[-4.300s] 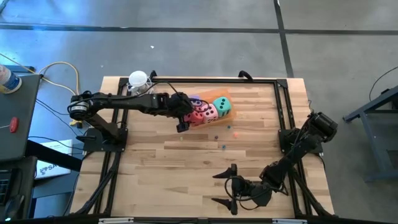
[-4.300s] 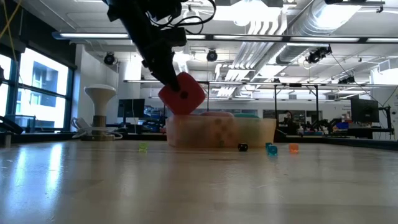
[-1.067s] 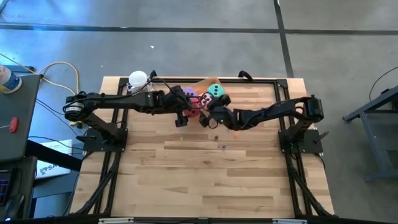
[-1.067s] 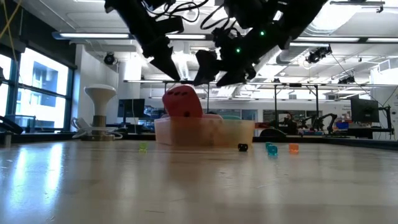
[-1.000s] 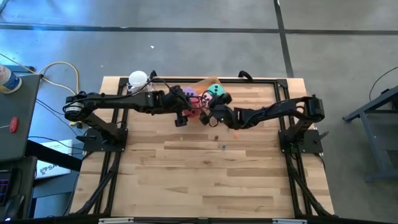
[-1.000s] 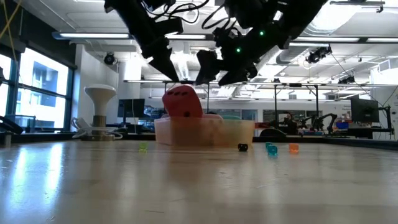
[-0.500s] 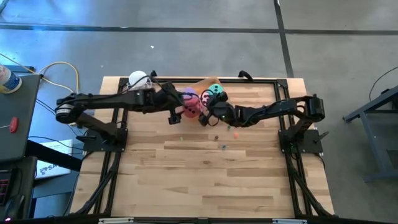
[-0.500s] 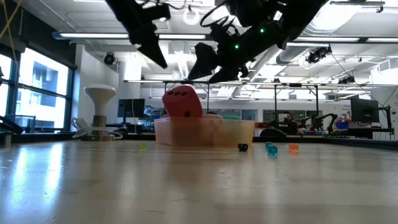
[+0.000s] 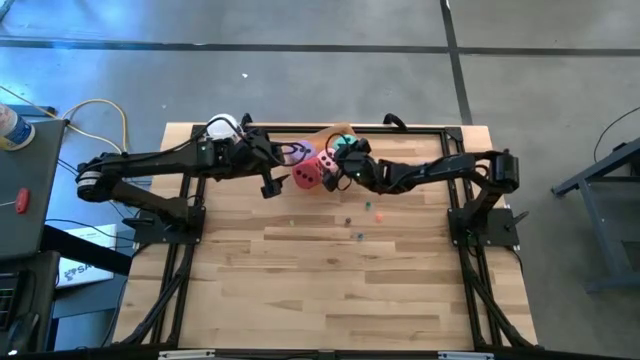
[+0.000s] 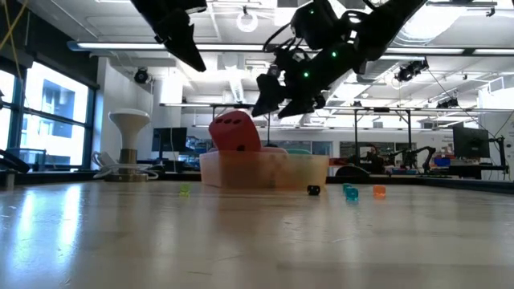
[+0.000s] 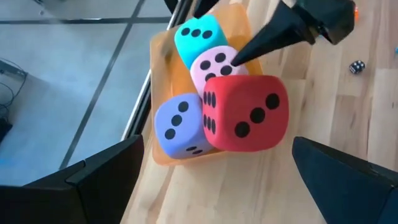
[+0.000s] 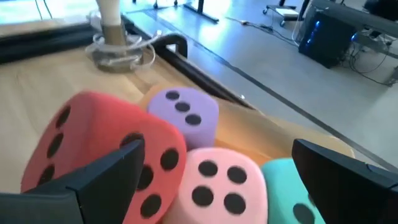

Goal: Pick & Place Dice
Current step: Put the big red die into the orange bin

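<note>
Four soft, rounded dice sit in a translucent orange tray [image 11: 163, 46] at the table's far edge — red die [image 11: 245, 113] perched tilted over purple [image 11: 179, 127], pink [image 11: 213, 62] and teal [image 11: 196, 35]. Left gripper [image 9: 270, 180] and right gripper [image 9: 338, 172] hover either side, fingers spread, empty

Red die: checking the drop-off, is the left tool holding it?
No. In the left wrist view the red die sits on the other dice, clear of the open left tool.

Teal die [image 12: 292, 193] cut off; beads [image 9: 361, 237] prob. too small
</note>
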